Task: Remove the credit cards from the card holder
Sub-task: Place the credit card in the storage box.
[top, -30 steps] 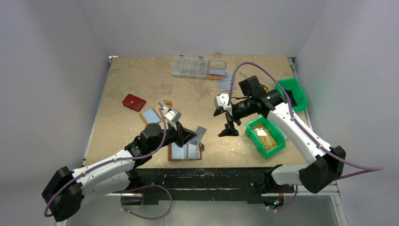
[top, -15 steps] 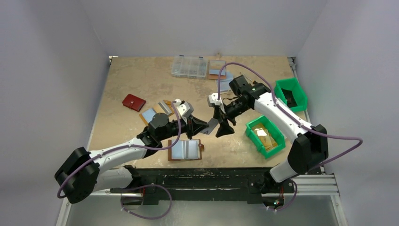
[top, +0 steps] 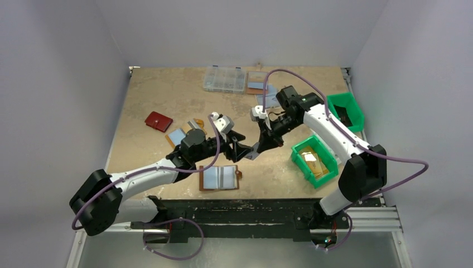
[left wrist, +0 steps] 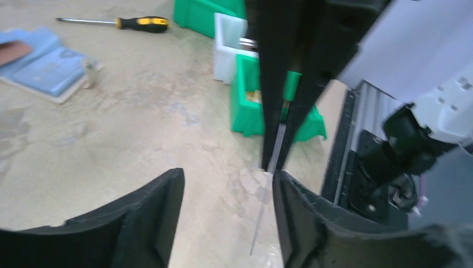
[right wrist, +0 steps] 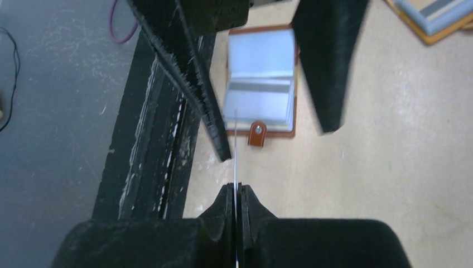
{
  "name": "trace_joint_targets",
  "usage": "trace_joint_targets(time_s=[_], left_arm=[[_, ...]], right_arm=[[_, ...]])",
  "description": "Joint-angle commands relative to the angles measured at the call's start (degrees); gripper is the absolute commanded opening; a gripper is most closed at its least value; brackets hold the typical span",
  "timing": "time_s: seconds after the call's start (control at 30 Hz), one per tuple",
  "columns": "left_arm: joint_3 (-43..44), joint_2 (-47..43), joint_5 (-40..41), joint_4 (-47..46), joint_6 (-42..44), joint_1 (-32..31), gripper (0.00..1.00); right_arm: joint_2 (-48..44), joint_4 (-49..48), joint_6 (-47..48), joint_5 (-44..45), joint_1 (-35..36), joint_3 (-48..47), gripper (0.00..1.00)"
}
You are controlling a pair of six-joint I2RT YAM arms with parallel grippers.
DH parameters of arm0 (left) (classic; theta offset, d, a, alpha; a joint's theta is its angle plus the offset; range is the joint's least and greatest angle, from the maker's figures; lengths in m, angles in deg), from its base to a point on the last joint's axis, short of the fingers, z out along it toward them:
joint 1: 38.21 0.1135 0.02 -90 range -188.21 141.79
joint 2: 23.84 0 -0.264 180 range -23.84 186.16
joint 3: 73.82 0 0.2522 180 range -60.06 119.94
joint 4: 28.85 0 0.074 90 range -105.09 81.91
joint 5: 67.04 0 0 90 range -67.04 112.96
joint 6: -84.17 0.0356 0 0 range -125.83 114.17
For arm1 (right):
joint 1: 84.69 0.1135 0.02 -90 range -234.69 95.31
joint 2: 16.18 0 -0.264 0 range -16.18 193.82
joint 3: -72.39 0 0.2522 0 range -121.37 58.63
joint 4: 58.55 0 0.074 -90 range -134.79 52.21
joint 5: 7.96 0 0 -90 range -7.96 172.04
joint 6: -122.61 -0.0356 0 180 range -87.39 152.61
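Note:
A silvery-grey credit card (right wrist: 235, 146), seen edge-on, is pinched in my right gripper (right wrist: 236, 188), whose jaws are shut on its end. In the left wrist view the same credit card (left wrist: 266, 190) hangs as a thin line from the right gripper's black fingers (left wrist: 279, 84). My left gripper (left wrist: 226, 190) stands open around it, the card close beside its right finger (left wrist: 304, 218). From above, the two grippers meet at mid-table, left gripper (top: 241, 149) and right gripper (top: 258, 147). The brown card holder (top: 219, 177) lies open near the front edge, pale sleeves up, its snap tab (right wrist: 257, 134) to one side.
A green bin (top: 333, 166) holding gold-orange cards sits right of the grippers, another green bin (top: 356, 114) behind it. A dark red wallet (top: 158, 121), a clear parts box (top: 224, 79), other card holders (top: 257, 82) and a screwdriver (left wrist: 117, 22) lie farther back.
The left gripper carried the card up to the right gripper. The right gripper shut on the card, and the left gripper opened and let it go.

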Motion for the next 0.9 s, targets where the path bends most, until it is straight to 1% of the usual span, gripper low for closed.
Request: trace_joint_targets(time_s=[0.0, 0.03, 0.1, 0.13, 0.23, 0.4, 0.6, 0.7, 0.77, 0.87], left_arm=[[5.84, 0.15, 9.22, 7.92, 0.05, 1.84, 0.75], [6.45, 0.0, 10.53, 9.66, 0.26, 2.42, 0.81], [7.24, -0.06, 12.26, 12.49, 1.11, 3.83, 0.88], [7.43, 0.06, 12.62, 12.86, 1.63, 4.46, 0.88], [7.17, 1.33, 13.27, 11.78, 2.16, 6.44, 0.89], [8.96, 5.64, 11.21, 9.04, 0.21, 8.03, 0.89], [14.57, 11.1, 7.98, 10.69, -4.34, 8.61, 0.89], [15.9, 12.42, 7.54, 10.92, -7.98, 8.66, 0.88], [16.04, 12.76, 7.41, 10.79, -10.09, 8.71, 0.88], [15.49, 12.68, 7.37, 10.85, -11.78, 8.69, 0.88]], right_arm=[[0.64, 10.43, 8.92, 1.34, -4.08, -5.82, 0.0], [0.88, 12.18, 10.01, 1.56, -5.96, -6.99, 0.0], [1.07, 14.13, 11.26, 2.15, -10.14, -8.45, 0.0], [0.99, 14.05, 10.92, 2.9, -11.96, -8.76, 0.0], [0.18, 10.84, 6.07, 7.16, -16.67, -8.51, 0.0], [-3.2, 2.57, -3.24, 12.14, -24.22, -6.82, 0.0], [-7.94, -10.35, -16.44, 14.48, -34.24, -0.93, 0.0], [-10.12, -14.69, -19.99, 17.75, -38.3, 2.23, 0.0], [-10.54, -14.43, -19.12, 19.98, -39.76, 3.1, 0.0], [-10.2, -10.72, -13.14, 23.18, -41.65, 2.11, 0.0]])
